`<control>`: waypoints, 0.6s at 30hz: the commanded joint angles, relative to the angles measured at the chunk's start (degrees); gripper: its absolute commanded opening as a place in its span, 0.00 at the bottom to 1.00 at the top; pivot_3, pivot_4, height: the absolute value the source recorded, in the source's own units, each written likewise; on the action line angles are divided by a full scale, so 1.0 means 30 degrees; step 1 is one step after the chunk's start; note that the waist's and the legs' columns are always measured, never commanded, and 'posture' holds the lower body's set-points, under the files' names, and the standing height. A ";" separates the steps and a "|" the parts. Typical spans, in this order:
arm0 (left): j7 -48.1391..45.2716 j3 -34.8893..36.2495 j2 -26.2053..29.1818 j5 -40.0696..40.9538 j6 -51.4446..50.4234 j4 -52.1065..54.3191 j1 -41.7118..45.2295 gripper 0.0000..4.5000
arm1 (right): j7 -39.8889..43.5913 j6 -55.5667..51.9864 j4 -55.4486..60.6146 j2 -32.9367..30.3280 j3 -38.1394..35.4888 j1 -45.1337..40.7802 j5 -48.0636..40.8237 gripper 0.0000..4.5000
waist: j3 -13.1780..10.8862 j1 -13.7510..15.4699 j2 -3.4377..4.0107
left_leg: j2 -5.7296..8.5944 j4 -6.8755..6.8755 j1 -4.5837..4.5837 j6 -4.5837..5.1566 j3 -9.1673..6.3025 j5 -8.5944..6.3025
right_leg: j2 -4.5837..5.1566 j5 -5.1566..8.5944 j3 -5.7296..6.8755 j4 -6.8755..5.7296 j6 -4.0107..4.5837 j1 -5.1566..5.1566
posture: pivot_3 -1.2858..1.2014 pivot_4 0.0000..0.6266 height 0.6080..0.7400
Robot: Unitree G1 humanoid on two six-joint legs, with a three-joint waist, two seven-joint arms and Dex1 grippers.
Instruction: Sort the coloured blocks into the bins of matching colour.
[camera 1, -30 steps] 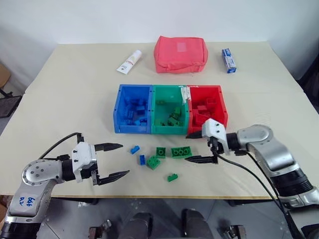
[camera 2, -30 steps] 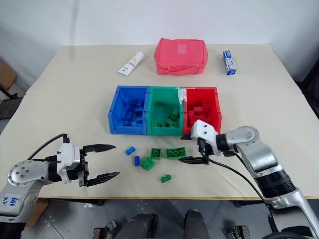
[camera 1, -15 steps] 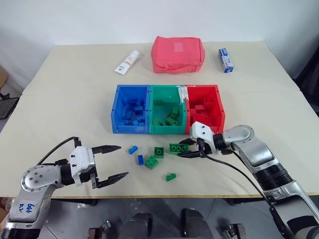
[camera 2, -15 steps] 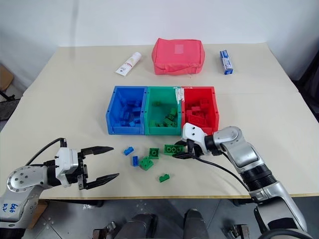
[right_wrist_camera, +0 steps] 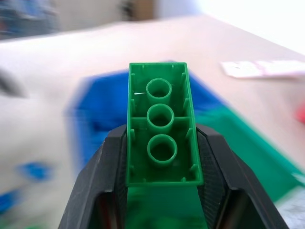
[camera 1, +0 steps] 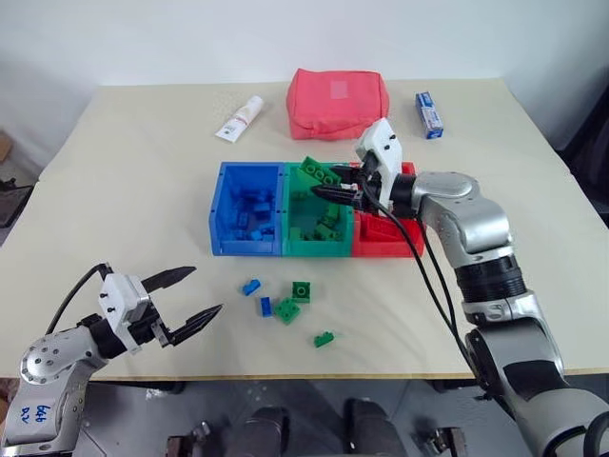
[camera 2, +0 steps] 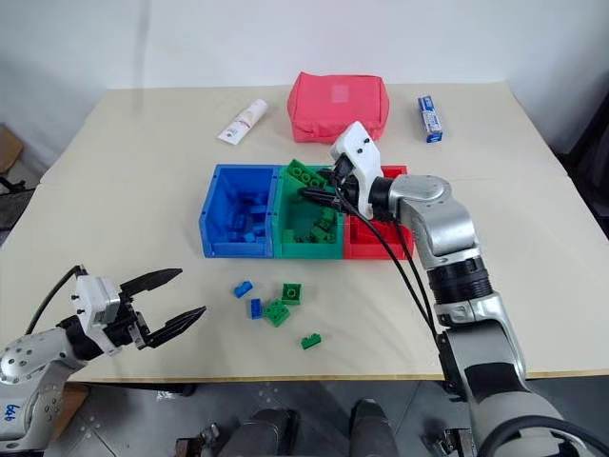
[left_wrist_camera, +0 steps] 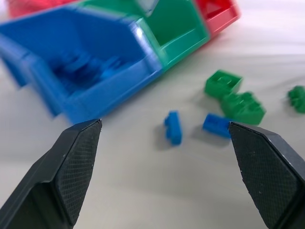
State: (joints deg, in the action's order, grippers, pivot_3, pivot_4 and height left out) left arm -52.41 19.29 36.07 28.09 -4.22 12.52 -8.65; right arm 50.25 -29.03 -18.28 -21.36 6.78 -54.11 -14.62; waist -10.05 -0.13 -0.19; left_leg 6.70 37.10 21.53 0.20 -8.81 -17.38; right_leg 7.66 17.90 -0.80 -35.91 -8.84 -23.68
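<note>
Right wrist view shows the right gripper [right_wrist_camera: 162,157] clamped on the long sides of a green brick [right_wrist_camera: 163,124], held above the green bin [camera 1: 319,249]. It looks light, rigid and slick, so flat-side pinching suits. Left gripper [camera 1: 186,297] gapes empty near the loose bricks [camera 1: 285,307]. No legible writing.

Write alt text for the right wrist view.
The right hand grips a long green block between its two black fingers, hollow underside facing the camera. Behind it, blurred, lie the blue bin, the green bin and the pale table.
</note>
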 commanded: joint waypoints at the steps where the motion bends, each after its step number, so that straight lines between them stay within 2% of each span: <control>1: 0.0612 0.0427 0.0005 0.0586 -0.0734 0.0537 0.0120 1.00 | 0.0159 0.0715 -0.0516 0.0093 -0.0191 -0.0638 0.0123 0.71 | -0.0001 -0.0047 0.0001 | 0.0000 0.0000 0.0003 0.0002 0.0002 -0.0001 | 0.0000 -0.0001 -0.0001 -0.0002 0.0001 -0.0002 | 0.52 0.24 1.00; 4: 0.0738 0.0506 0.0029 0.1150 -0.1321 0.0882 0.0432 1.00 | 0.0785 0.1126 -0.0312 -0.0332 -0.0344 -0.0387 0.0097 0.94 | -0.0001 -0.0071 0.0002 | -0.0009 -0.0005 0.0004 0.0001 0.0007 -0.0003 | -0.0008 0.0000 -0.0004 -0.0012 0.0001 -0.0011 | 0.52 0.24 1.00; 5: 0.0675 0.0481 0.0065 0.1215 -0.1385 0.0963 0.0450 1.00 | 0.0928 0.1245 -0.0031 -0.0592 -0.0505 -0.0152 0.0046 0.99 | -0.0001 -0.0071 0.0002 | -0.0020 -0.0001 0.0004 -0.0005 0.0008 -0.0006 | -0.0021 0.0000 -0.0003 -0.0006 0.0002 -0.0011 | 0.52 0.24 1.00; 9: -0.0192 -0.0424 0.0316 0.0995 -0.1424 0.0834 0.0943 1.00 | 0.3151 0.1673 0.2620 -0.2672 -0.1886 0.2217 -0.1475 0.99 | -0.0001 0.0047 0.0001 | -0.0035 0.0004 0.0004 -0.0014 0.0014 -0.0011 | -0.0033 0.0001 -0.0002 -0.0001 0.0006 -0.0010 | 0.52 0.24 1.00; 12: -0.1046 -0.1527 0.0420 0.0335 -0.0937 0.0455 0.1587 1.00 | 0.5486 0.1364 0.5063 -0.4902 -0.2771 0.5214 -0.2842 0.99 | -0.0001 0.0173 0.0001 | -0.0030 0.0003 0.0009 -0.0003 -0.0003 -0.0019 | -0.0023 0.0003 0.0024 0.0027 0.0008 0.0013 | 0.52 0.24 1.00; 18: -0.3433 -0.3777 0.1274 -0.0700 -0.0495 -0.0665 0.2733 1.00 | 0.6606 0.1488 0.7156 -0.8627 -0.4973 1.0014 -0.3428 0.99 | -0.0011 0.0025 0.0019 | -0.0060 0.0015 -0.0002 0.0012 0.0087 -0.0042 | -0.0036 0.0000 -0.0013 0.0054 0.0003 0.0018 | 0.52 0.24 1.00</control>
State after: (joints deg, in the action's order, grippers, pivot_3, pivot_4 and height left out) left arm -60.72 8.75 38.91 26.73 -6.81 10.45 -0.76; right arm 68.98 -24.96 -0.21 -45.42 -5.37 -24.50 -23.17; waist -10.08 -0.05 -0.14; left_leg 6.49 37.14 21.52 0.23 -8.53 -17.51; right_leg 7.52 17.90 -0.85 -35.78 -8.83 -23.65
